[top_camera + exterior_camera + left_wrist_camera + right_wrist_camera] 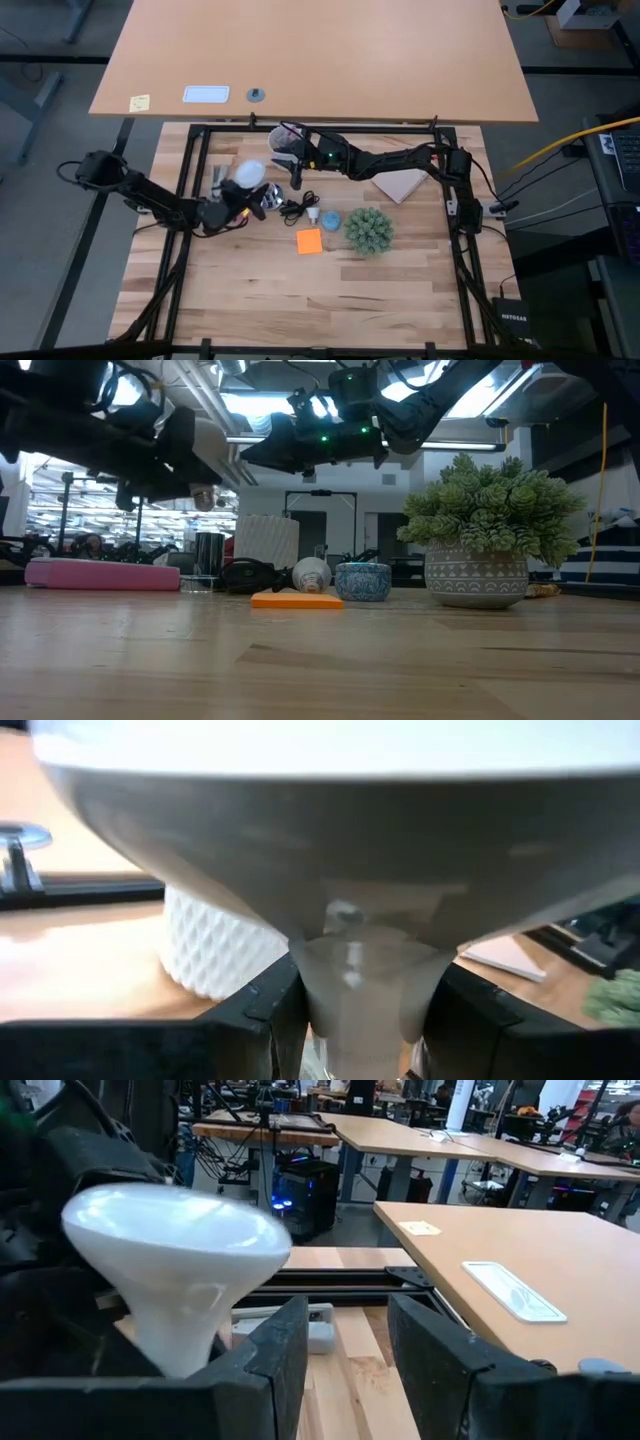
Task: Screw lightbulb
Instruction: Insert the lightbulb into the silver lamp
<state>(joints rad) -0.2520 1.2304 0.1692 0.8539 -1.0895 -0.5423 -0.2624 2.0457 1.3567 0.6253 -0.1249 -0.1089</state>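
Note:
The lightbulb (248,172) is white and frosted, a round dome tapering to a narrow neck. My left gripper (228,208) is shut on it above the table's left middle. It fills the left wrist view (340,840) and shows in the right wrist view (175,1240). The shiny silver socket (270,197) with its black cord (295,208) lies on the table just right of the bulb. My right gripper (345,1370) is open and empty, raised near the pen cup (285,140), its fingers pointing toward the bulb. My left gripper pinches the bulb's narrow neck (355,985) between its two fingers, one on each side. The fingers come roughly level from the table's left and lie across the neck. The bulb is lifted clear of the table, dome upward and a little tilted. Its base is hidden below the fingers.
A smaller white bulb-like thing (312,573), a small blue bowl (330,220), an orange sticky note (309,240) and a potted green plant (368,230) sit mid-table. A pale flat board (400,185) lies under the right arm. A white ribbed pot (215,955) stands behind the bulb.

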